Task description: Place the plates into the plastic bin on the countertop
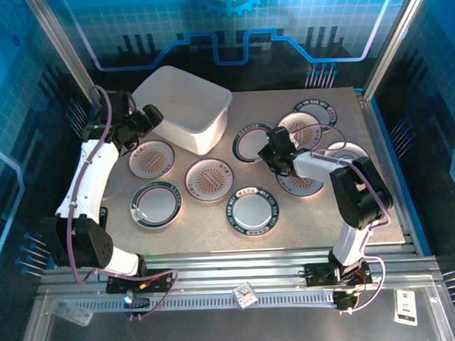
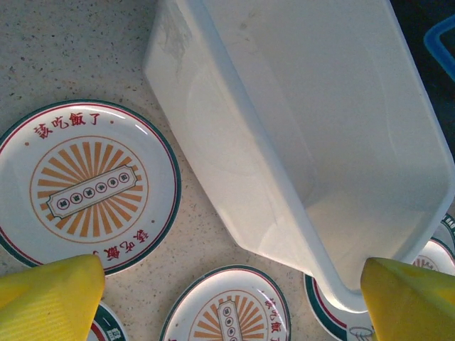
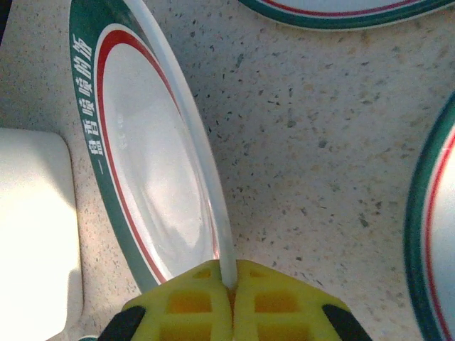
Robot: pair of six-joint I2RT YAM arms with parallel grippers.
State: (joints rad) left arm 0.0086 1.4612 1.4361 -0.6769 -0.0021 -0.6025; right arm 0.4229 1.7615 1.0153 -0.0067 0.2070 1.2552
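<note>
The white plastic bin (image 1: 182,108) stands at the back left of the countertop (image 1: 214,223), with nothing showing inside it. Several plates lie face up around it. My right gripper (image 3: 231,280) is shut on the near rim of a green-rimmed, white-centred plate (image 3: 142,163), which is tilted up on edge; from above this plate (image 1: 245,144) lies just right of the bin, with the right gripper (image 1: 272,152) at its right edge. My left gripper (image 1: 140,125) hangs open by the bin's left corner. In its wrist view the bin (image 2: 306,121) runs between the yellow fingers (image 2: 50,298).
Orange-patterned plates (image 1: 151,158) (image 1: 210,178) lie in front of the bin. Dark-rimmed ones (image 1: 155,204) (image 1: 253,209) sit nearer. More plates (image 1: 315,107) (image 1: 345,151) crowd the right side. The bin's corner overhangs a plate edge (image 2: 334,312). Metal rails frame the table.
</note>
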